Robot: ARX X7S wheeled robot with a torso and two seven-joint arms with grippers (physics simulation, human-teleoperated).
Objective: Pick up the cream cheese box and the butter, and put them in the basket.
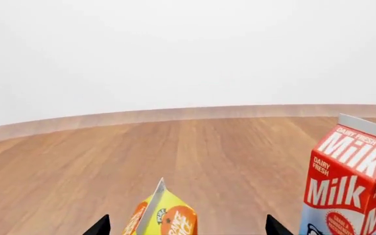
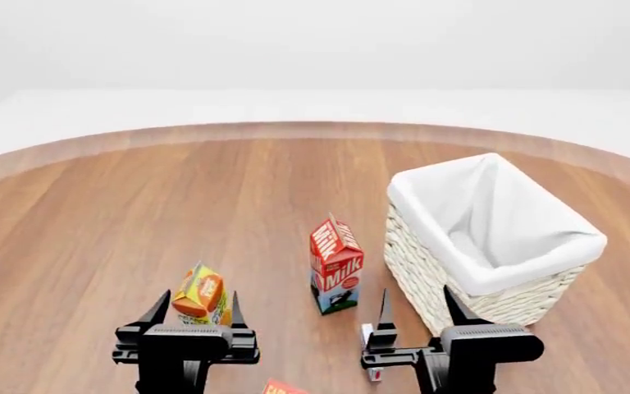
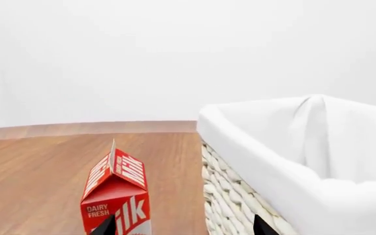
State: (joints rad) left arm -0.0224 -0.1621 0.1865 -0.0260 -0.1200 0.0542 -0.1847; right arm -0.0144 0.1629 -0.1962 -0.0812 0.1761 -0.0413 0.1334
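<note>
The white wicker basket [image 2: 490,238] with a cloth liner stands at the right; it also shows in the right wrist view [image 3: 305,156]. A small white box with red marks, the cream cheese box [image 2: 369,335], lies on the floor and is mostly hidden behind my right gripper [image 2: 416,305]. A red-orange corner of the butter [image 2: 282,387] shows at the bottom edge of the head view. My left gripper [image 2: 197,308] is open and empty just behind the juice carton. My right gripper is open and empty between the milk carton and the basket. Neither wrist view shows the cream cheese box or the butter.
A red-and-white milk carton [image 2: 336,264] stands upright just left of the basket and shows in both wrist views [image 3: 116,196] [image 1: 351,181]. An orange-green juice carton [image 2: 200,294] stands in front of my left gripper [image 1: 188,227], between its fingertips [image 1: 100,226]. Wooden floor all round.
</note>
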